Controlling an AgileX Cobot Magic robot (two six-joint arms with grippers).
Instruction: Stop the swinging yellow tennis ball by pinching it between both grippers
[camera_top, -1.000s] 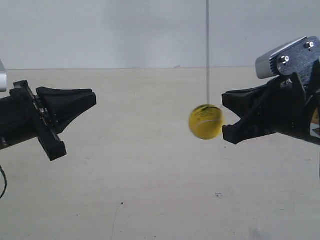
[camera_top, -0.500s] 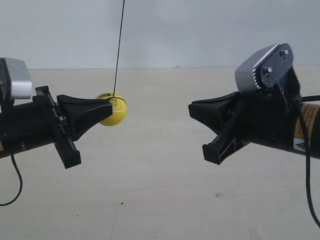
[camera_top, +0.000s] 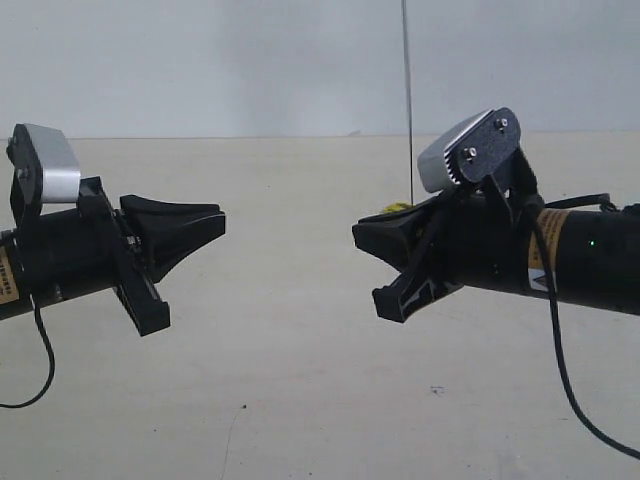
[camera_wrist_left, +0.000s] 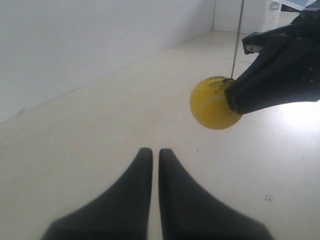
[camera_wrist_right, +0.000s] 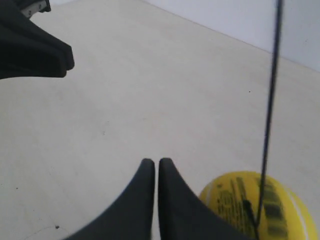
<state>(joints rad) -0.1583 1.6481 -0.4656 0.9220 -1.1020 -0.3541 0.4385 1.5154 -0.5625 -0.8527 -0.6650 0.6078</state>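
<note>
The yellow tennis ball (camera_wrist_left: 212, 105) hangs on its thin dark string (camera_top: 407, 100). In the exterior view only a sliver of the ball (camera_top: 397, 208) shows, behind the arm at that view's right. That arm carries my right gripper (camera_top: 358, 235). In the right wrist view the ball (camera_wrist_right: 230, 200) sits right beside the right gripper (camera_wrist_right: 151, 162), whose jaws are shut with nothing between them. My left gripper (camera_top: 222, 220) is well apart from the ball, shut and empty (camera_wrist_left: 151, 152). The two gripper tips point at each other across a gap.
A pale beige floor (camera_top: 300, 380) lies under both arms, with a white wall (camera_top: 200, 60) behind. A thin black cable (camera_top: 40, 360) droops from the left arm, and another cable (camera_top: 560, 370) loops below the right arm.
The ball has swung from the left gripper's tip across to the right gripper and now sits behind it. Both arms have moved inward toward each other.
</note>
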